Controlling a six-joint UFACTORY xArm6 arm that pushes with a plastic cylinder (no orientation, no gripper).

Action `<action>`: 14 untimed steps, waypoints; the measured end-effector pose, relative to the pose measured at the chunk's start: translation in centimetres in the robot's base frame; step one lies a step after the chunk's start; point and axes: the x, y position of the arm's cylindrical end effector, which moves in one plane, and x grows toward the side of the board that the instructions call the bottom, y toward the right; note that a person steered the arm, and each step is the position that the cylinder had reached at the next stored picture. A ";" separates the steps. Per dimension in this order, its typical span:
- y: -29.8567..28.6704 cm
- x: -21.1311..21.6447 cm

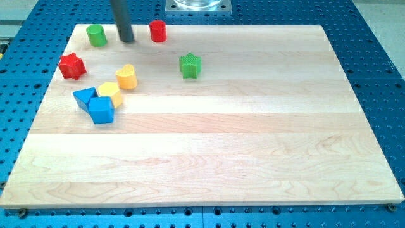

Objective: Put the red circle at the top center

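The red circle (pixel 157 30) is a short red cylinder standing near the top edge of the wooden board (pixel 253 126), left of the board's centre. My tip (pixel 127 39) touches the board just to the left of it, a small gap apart. The dark rod rises from there to the view's top. A green circle (pixel 97 35) stands to the left of my tip, so the tip lies between the green and red circles.
A red star (pixel 72 66) lies at the left edge. A yellow heart (pixel 126 76), a yellow block (pixel 109 92), a blue triangle (pixel 83 97) and a blue cube (pixel 100 109) cluster at the left. A green star (pixel 189 65) sits right of them. A metal mount (pixel 198 6) is at the top.
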 end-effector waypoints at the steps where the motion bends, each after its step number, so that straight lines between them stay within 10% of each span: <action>1: 6.4 0.0; 2: 12.4 0.6; 6: 6.0 -4.2; 10: 18.3 5.2; 11: 24.0 1.5; 14: 14.1 3.2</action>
